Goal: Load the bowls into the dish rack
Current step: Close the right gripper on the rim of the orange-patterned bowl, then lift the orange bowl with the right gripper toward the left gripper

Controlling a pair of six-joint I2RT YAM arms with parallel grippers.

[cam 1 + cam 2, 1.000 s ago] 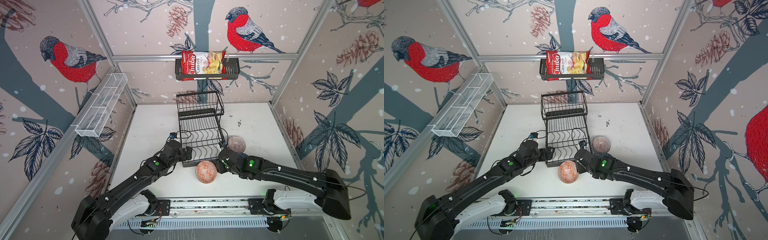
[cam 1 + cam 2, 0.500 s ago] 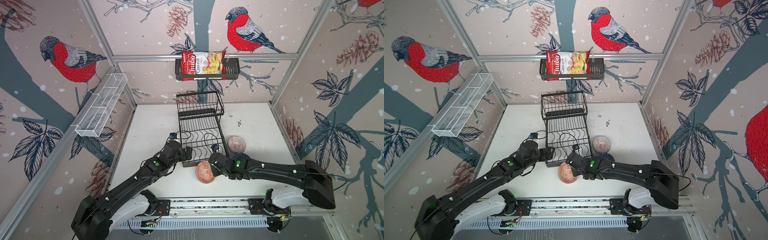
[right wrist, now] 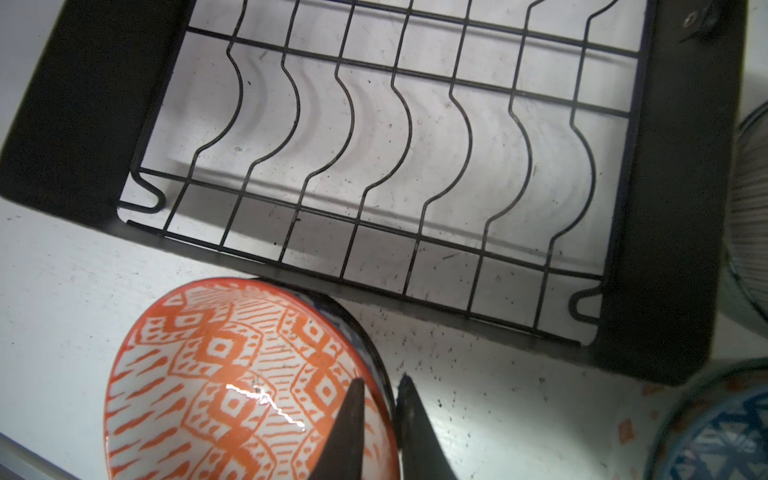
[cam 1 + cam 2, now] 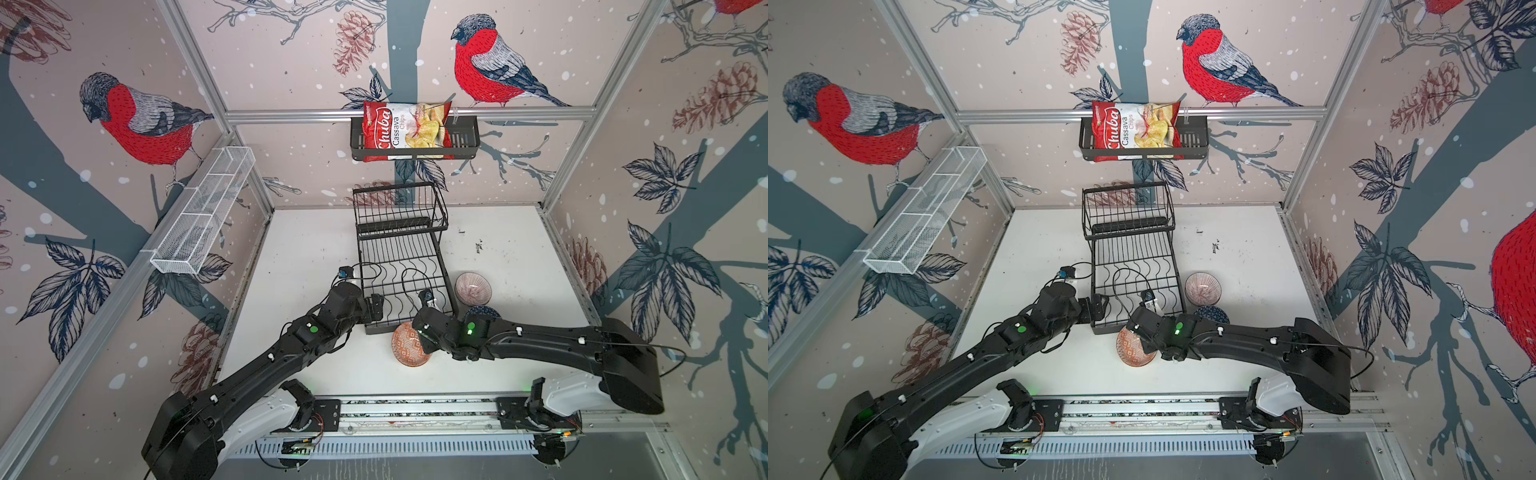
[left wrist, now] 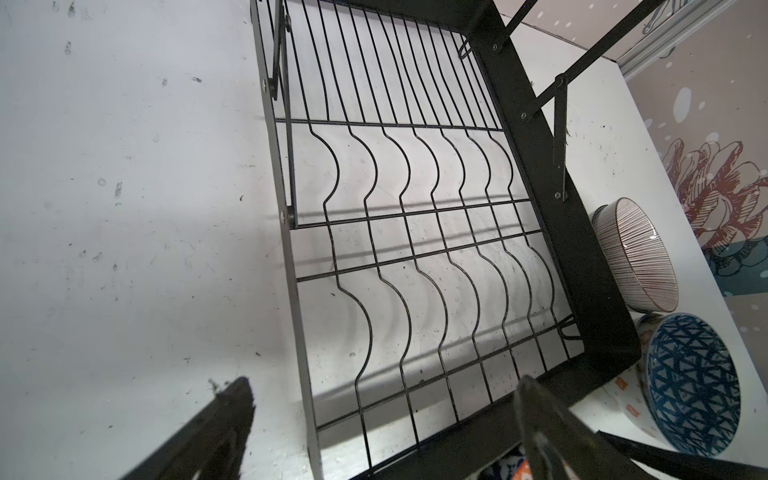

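Fingers of the right gripper (image 3: 382,380) stand close together astride the rim of the orange bowl (image 3: 232,374), clamped on it. The fingers are dark and tapered. The bowl is round, glossy ceramic with an orange geometric pattern on white and a dark edge. It sits on the scuffed white table (image 4: 299,270), just beside the near end of the dish rack (image 4: 401,266), which is black wire with a wavy lower tier. The left gripper (image 5: 382,382) hangs spread wide over that end. A mauve striped bowl (image 4: 473,288) and a blue-triangle bowl (image 5: 694,386) stand beside the rack's right wall.
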